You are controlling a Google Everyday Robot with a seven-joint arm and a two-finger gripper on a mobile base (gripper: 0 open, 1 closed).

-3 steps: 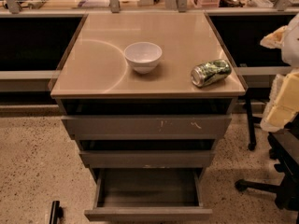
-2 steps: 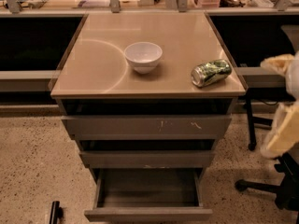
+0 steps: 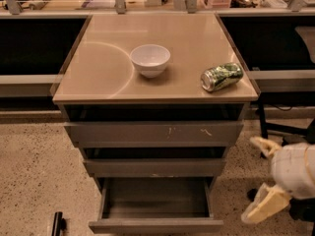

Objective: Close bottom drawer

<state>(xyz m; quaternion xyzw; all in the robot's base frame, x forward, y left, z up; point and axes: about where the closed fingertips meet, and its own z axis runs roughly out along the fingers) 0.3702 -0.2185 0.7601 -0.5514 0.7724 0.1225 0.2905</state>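
Observation:
The bottom drawer [image 3: 155,225] of the grey cabinet is pulled far out, showing its shallow grey box inside [image 3: 156,196]. Its plain flat front sits at the lower edge of the camera view. Above it are the middle drawer [image 3: 154,167] and the top drawer with pale scratch marks [image 3: 153,132], both pulled out a little. My gripper [image 3: 260,178] is low at the right, beside the cabinet and level with the bottom drawer, apart from it. Its two pale fingers are spread apart and hold nothing.
A white bowl [image 3: 150,59] and a crushed green can [image 3: 222,76] lie on the tan cabinet top [image 3: 98,68]. A chair base with dark legs [image 3: 285,129] stands on the speckled floor at right. A dark object [image 3: 57,224] lies on the floor at lower left.
My arm has moved down from beside the cabinet top to beside the bottom drawer. The drawers, bowl and can have not moved.

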